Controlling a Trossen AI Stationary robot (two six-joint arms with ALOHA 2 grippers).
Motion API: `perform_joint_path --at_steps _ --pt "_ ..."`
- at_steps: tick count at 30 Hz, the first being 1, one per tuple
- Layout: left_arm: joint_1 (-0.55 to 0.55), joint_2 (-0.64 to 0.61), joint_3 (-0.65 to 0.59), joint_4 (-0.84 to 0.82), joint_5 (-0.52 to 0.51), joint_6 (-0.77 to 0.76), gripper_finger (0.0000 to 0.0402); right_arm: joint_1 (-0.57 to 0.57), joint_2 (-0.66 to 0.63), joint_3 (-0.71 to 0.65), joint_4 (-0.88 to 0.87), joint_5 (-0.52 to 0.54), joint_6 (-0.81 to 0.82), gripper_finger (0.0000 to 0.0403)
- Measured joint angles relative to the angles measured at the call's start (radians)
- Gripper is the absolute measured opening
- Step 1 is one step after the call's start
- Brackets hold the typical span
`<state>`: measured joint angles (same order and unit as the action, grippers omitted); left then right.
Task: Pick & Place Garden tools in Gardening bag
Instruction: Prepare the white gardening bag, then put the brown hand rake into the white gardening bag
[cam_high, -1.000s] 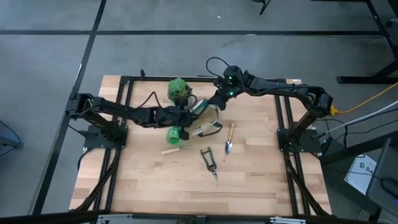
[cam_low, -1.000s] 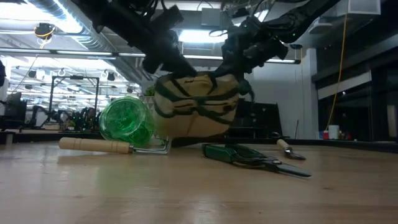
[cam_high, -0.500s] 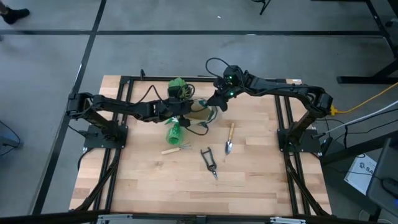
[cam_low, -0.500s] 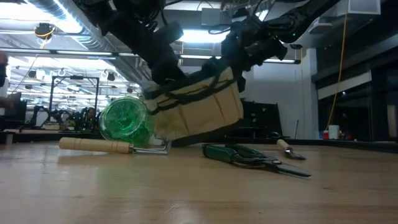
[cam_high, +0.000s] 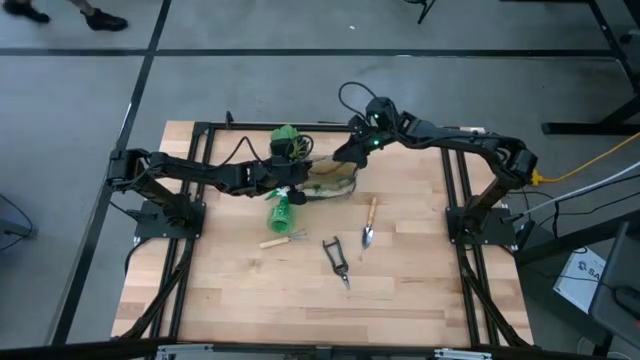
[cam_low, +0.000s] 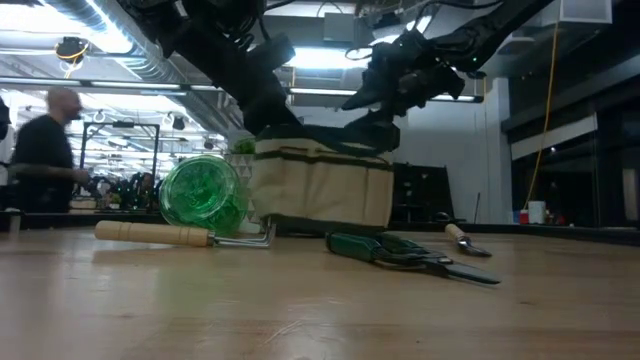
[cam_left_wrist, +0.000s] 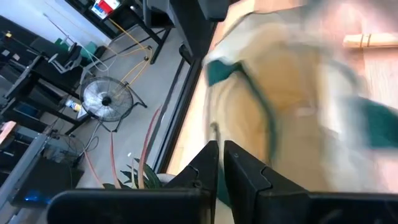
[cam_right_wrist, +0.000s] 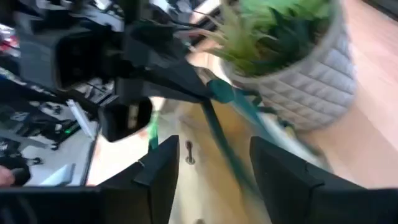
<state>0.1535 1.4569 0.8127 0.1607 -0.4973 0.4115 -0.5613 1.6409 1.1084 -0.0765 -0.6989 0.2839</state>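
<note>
The beige gardening bag (cam_high: 332, 182) with dark green trim stands upright on its base at the table's far middle; it also shows in the low view (cam_low: 320, 190). My left gripper (cam_high: 300, 182) is shut at the bag's left top rim. My right gripper (cam_high: 348, 158) is open above the bag's right top, and a dark strap (cam_right_wrist: 217, 134) runs between its fingers. The green spray bottle (cam_high: 280, 213) lies on its side. The hand rake (cam_high: 278, 240), the pruning shears (cam_high: 337, 260) and the trowel (cam_high: 369, 222) lie flat on the table nearer the front. My left gripper pinches the bag's top rim at its left end (cam_low: 258, 146) between its two nearly closed fingers (cam_left_wrist: 208, 168), coming slanting down from the table's left. The bag stands on the table below the hold. Whether my right gripper touches the strap, I cannot tell.
A green plant in a white pot (cam_high: 287, 142) stands just behind the bag and my left gripper; it also shows in the right wrist view (cam_right_wrist: 292, 50). The front strip of the wooden table (cam_high: 300, 300) is bare. A person (cam_low: 45, 150) is in the room beyond the table.
The bag has been tipped from lying slanted on its side to standing upright on its base, its top edge now level. My left gripper has moved toward the far edge with the rim. My right gripper has gone up and slightly toward the far edge.
</note>
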Motion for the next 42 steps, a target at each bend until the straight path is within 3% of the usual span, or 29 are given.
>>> perform_joint_path --at_steps 10,19,24,32,42 --pt "-0.004 -0.039 0.000 -0.001 -0.034 -0.005 0.0017 -0.035 -0.105 0.000 -0.191 0.016 -0.160 0.0201" --pt "-0.055 -0.271 0.000 -0.055 -0.041 -0.029 0.0017 -0.035 -0.226 0.000 -0.419 0.015 -0.318 0.0201" --pt "-0.060 -0.446 0.000 -0.199 0.082 -0.149 0.0016 -0.021 -0.266 -0.008 -0.500 0.015 -0.346 0.0201" --pt "-0.060 -0.646 0.000 -0.336 0.362 -0.323 0.0015 0.027 -0.352 -0.154 -0.450 0.018 -0.239 0.0201" --pt "-0.062 -0.693 -0.092 -0.350 0.458 -0.492 0.0015 0.207 -0.489 -0.420 -0.175 0.051 -0.067 0.0201"
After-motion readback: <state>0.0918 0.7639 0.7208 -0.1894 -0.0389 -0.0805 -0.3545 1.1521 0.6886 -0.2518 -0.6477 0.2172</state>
